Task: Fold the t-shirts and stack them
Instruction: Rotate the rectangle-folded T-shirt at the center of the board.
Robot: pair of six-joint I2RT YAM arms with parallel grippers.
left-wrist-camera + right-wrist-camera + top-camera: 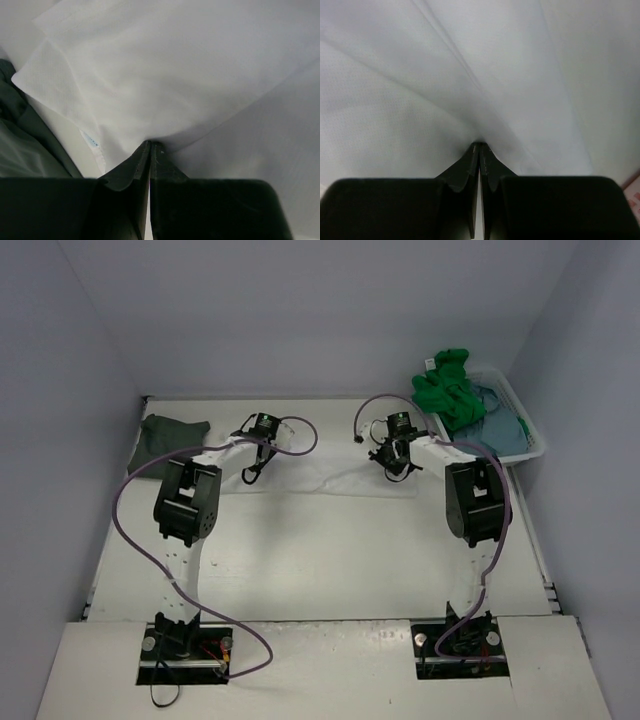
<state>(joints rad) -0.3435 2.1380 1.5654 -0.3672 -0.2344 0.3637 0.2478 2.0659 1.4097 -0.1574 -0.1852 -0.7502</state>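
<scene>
As the fingers stand, listed outward from the tips:

1. Left end effector (150,145): jaws pressed together, with a ridge of the white t-shirt (190,75) pinched between the tips. The cloth draws into creases that run to the pinch.
2. Right end effector (479,146): jaws likewise closed, gripping a fold of the same shirt, which fans out in long creases from the tips.
3. White t-shirt: spread across the far middle of the surface (330,560), between the two arms, with one short sleeve reaching left.
4. Dark grey t-shirt (165,440): at the far left of the surface, just beside that sleeve.
5. Green t-shirt (448,390): heaped in the basket (530,440) at the far right, rising above its rim.
6. Blue-grey t-shirt (497,425): in the same basket, partly under the green one.
</scene>
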